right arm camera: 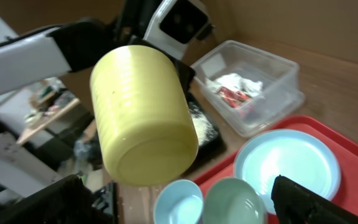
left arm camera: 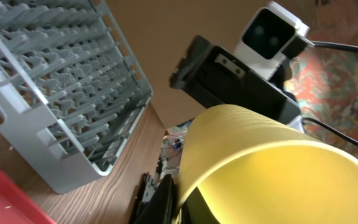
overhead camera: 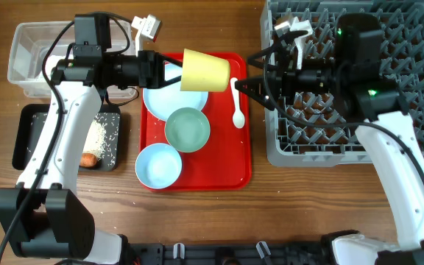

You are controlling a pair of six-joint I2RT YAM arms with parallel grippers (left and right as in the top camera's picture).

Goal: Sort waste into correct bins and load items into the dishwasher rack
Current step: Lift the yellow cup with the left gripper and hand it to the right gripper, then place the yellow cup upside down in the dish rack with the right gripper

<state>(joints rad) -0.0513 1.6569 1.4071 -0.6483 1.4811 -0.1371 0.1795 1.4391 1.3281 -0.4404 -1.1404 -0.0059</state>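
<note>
The cup (overhead camera: 205, 71) hides the left gripper's (overhead camera: 175, 70) fingertips from overhead, and the plate (overhead camera: 159, 99) rim under them. In the left wrist view the cup runs off the bottom edge. The right gripper's (overhead camera: 243, 84) fingers (right arm camera: 319, 204) are dark blurs, cropped. Behind it, the rack (overhead camera: 322, 147) is cut off. The left arm (overhead camera: 65, 125) covers the tub's (overhead camera: 28, 51) contents.

Furniture: brown wood-grain table (overhead camera: 197, 217), evenly lit.
Far edge: plain brown board (right arm camera: 303, 22) stands behind the table.
Beyond: patterned reddish covering (left arm camera: 344, 87), blurred; whether floor, cannot tell.
</note>
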